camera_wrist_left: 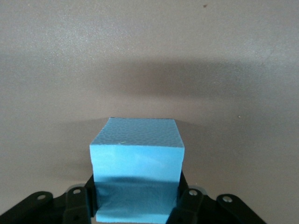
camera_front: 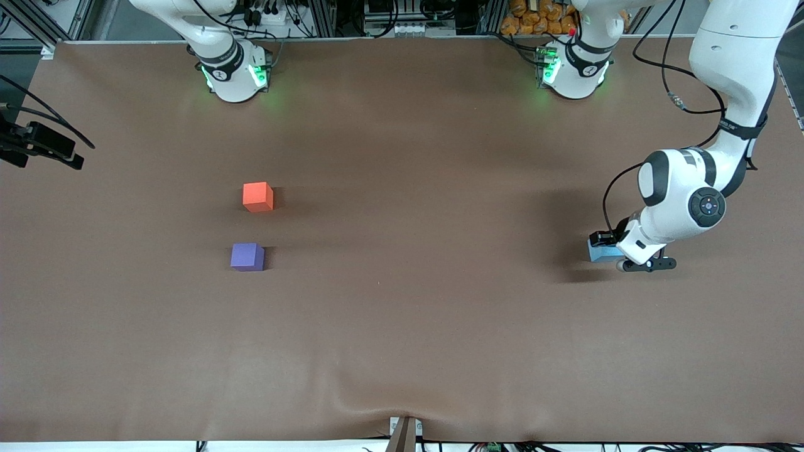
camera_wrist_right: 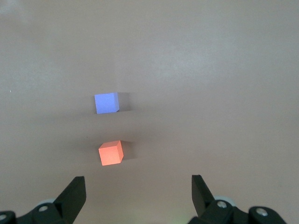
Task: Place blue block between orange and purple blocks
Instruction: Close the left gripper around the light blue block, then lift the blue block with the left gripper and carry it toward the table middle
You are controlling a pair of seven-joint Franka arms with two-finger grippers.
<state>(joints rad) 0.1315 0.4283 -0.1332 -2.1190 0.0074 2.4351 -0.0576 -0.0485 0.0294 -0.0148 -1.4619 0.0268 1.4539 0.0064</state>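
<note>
Blue block (camera_front: 602, 252): small matte sky-blue foam cube, pebbled top face, at right of the front frame, low at the table (camera_front: 402, 326), clamped between the fingers of the left pincer (camera_wrist_left: 136, 198).
Orange block (camera_front: 257, 196) and purple block (camera_front: 247, 257): matching matte cubes, left of centre, orange above purple, a gap between.
Right pincer (camera_wrist_right: 138, 193): spread wide, empty, waiting high over those two.
Step judged: grasp made. Next: lift, carry across, lower squarely into the gap.

Gap: bare table (camera_front: 402, 314) shows between the orange block (camera_front: 258, 196) and the purple block (camera_front: 247, 257).
Approach: open tabletop toward the left arm's end.
Obstacles: the two blocks themselves.
</note>
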